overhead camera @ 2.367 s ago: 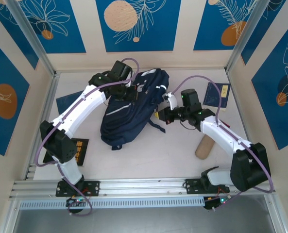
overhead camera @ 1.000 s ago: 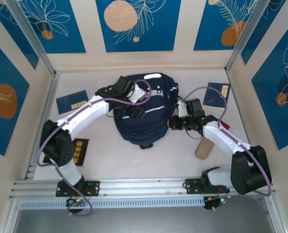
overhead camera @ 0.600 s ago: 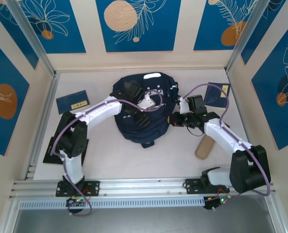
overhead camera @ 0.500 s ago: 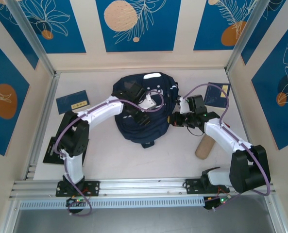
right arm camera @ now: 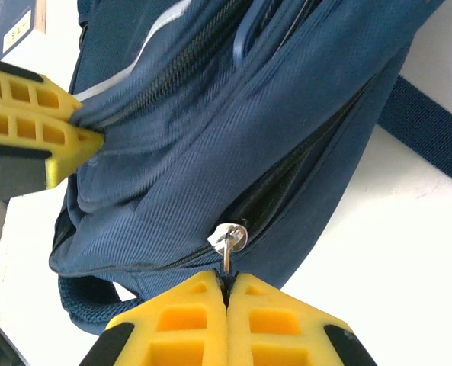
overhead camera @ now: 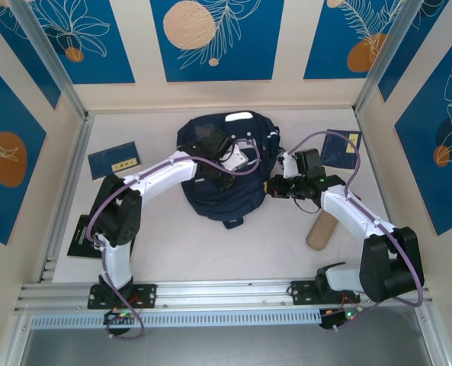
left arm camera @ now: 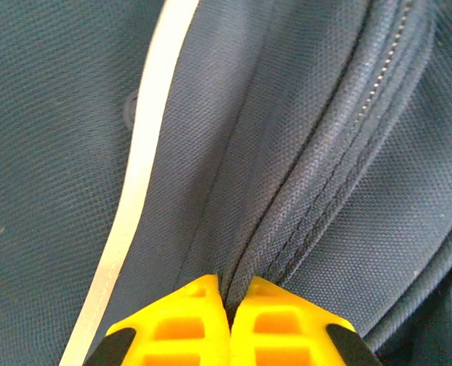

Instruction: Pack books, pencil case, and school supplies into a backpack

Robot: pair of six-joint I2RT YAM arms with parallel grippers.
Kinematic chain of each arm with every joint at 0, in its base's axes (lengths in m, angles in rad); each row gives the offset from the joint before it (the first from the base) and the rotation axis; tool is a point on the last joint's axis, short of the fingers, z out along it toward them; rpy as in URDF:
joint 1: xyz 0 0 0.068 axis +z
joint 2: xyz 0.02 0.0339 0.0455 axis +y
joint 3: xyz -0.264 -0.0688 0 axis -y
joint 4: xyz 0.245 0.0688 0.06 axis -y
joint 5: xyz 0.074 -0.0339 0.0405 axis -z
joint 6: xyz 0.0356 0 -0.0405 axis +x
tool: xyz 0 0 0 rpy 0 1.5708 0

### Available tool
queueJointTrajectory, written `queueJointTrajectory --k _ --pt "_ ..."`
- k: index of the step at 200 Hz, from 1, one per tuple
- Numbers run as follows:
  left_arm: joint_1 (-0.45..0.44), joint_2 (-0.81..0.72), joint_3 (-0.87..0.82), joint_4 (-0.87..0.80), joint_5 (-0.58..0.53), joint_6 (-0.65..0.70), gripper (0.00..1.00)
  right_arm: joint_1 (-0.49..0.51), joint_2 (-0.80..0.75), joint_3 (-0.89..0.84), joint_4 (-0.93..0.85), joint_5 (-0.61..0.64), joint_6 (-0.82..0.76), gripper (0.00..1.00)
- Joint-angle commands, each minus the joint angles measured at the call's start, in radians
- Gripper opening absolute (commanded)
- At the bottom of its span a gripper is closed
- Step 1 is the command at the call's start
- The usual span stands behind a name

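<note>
While the large dark navy fabric backpack (overhead camera: pixel 210 202) with thin white stripes lies in the middle of the white table (overhead camera: pixel 271 244), both arms reach onto it. The left gripper (left arm camera: pixel 227 305) sits on the backpack's upper face, its yellow fingers pressed together on a raised fold of fabric beside a zip seam and a white stripe. The right gripper (right arm camera: pixel 227 293) meets the backpack's right edge, its fingers closed tight on the silver zipper pull (right arm camera: pixel 229 236) of a side pocket whose zip gapes slightly. One thin dark navy book with a yellow label (overhead camera: pixel 113 160) lies well to the left of the backpack, a second navy book (overhead camera: pixel 340 147) lies to its right, partly crossed by the right arm's purple cable (overhead camera: pixel 325 137), and a black flat book (overhead camera: pixel 81 236) lies far to its lower left, partly covered by the left arm. A tan cylindrical roll (overhead camera: pixel 319 231) rests to the lower right of the backpack, just beside the right arm's forearm.
</note>
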Motion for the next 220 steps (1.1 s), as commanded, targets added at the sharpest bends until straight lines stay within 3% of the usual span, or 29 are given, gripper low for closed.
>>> queueJointTrajectory --k 1,25,65,133,167,190,207,220 --pt "0.002 0.015 0.051 0.045 -0.150 -0.197 0.03 0.020 -0.043 -0.038 0.027 -0.060 0.012 0.00" --pt "0.002 0.018 0.054 0.036 -0.196 -0.293 0.02 0.056 -0.069 -0.073 0.035 -0.085 0.016 0.00" --pt "0.001 0.044 0.102 0.006 -0.169 -0.361 0.02 0.139 -0.118 -0.145 0.098 -0.164 0.074 0.00" --pt "0.002 0.049 0.095 0.027 -0.110 -0.490 0.00 0.347 -0.031 -0.192 0.343 -0.111 0.295 0.00" --pt "0.002 0.041 0.106 0.038 -0.086 -0.504 0.00 0.400 0.055 -0.136 0.344 -0.105 0.324 0.00" --pt "0.005 0.029 0.101 0.043 -0.098 -0.488 0.00 0.397 0.034 -0.131 0.302 -0.054 0.349 0.00" --pt "0.008 0.018 0.083 0.044 -0.103 -0.461 0.00 0.364 -0.033 -0.148 0.255 -0.017 0.369 0.10" --pt "0.008 0.008 0.064 0.054 -0.097 -0.437 0.00 0.325 -0.087 -0.154 0.202 -0.002 0.385 0.25"
